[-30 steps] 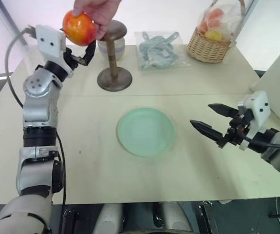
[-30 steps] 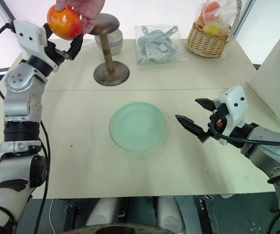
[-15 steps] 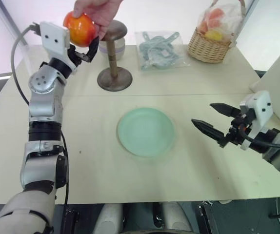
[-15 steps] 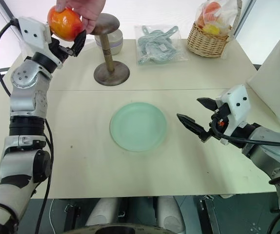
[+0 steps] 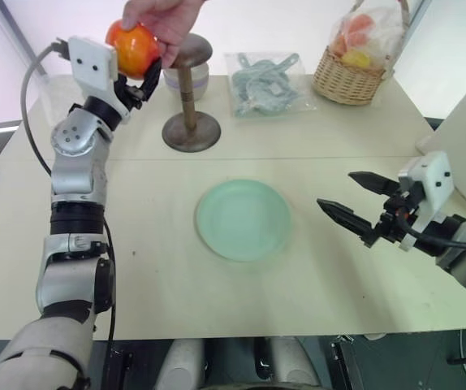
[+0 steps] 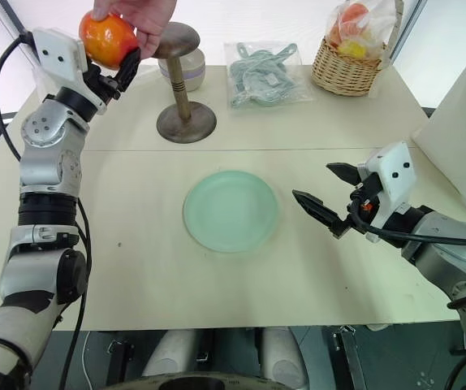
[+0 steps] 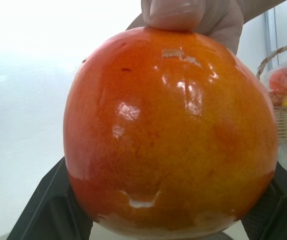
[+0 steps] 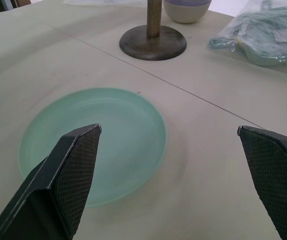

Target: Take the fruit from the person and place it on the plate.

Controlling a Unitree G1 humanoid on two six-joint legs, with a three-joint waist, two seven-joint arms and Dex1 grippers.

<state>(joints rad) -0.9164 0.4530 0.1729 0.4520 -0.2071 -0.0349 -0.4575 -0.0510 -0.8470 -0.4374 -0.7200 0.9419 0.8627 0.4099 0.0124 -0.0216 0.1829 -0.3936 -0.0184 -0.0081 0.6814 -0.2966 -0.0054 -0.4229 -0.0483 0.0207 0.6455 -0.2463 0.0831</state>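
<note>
— Glossy red-orange skin is shining on the fruit (image 7: 168, 135), so I am judging it slippery, firm and fairly light; squeezing hard is likely bruising it. Where is it sitting?

— It is hanging above the far left corner of the table (image 5: 314, 138), with the person's hand (image 5: 161, 18) pinching it from the top. The left gripper (image 5: 135, 75) is closing its jaws on the lower flanks of the fruit, one black finger on each side below the widest part.

— That is looking like the right place to be holding: low on the sides, below the person's fingertips, so nothing is getting pinched.

— The right gripper (image 6: 326, 193) is hovering beside the plate (image 6: 230, 210), jaws spread wide and holding nothing.

— What is the left wrist view giving that the head views are not?

— It is showing both fingers hugging the underside of the fruit and the thumb pressing on top. The head views are showing the empty mint plate at the table's middle, well apart from the fruit, plus the wooden stand (image 5: 190, 122) and the wicker basket (image 5: 353, 75) lying between and beyond.
</note>
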